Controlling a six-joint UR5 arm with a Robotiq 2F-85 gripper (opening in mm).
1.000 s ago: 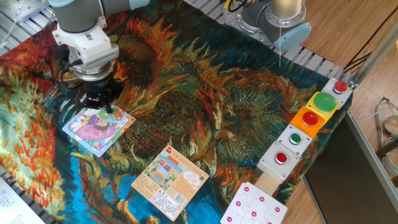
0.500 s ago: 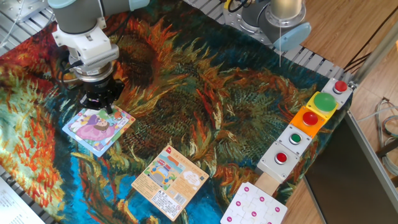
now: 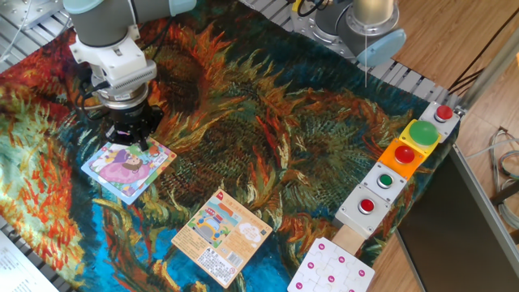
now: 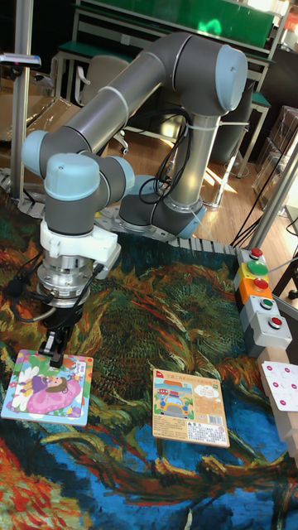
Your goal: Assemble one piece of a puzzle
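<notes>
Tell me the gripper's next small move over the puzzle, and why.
Probably open and lift straight up. The gripper stands at the far edge of the puzzle, fingertips down at the board, and no loose piece shows elsewhere, so the piece seems already seated there.

My puzzle (image 3: 128, 167) (image 4: 48, 386) lies flat near the cloth's left edge — pastel, pink-purple figure; the piece is hidden.

The single grey arm (image 4: 141, 91) folds over from its base at the back, elbow high, wrist pointing straight down. The gripper (image 3: 134, 144) hangs vertically at the left of the table — its black fingers (image 4: 56, 346) narrow and close together, tips low, near the surface.
</notes>
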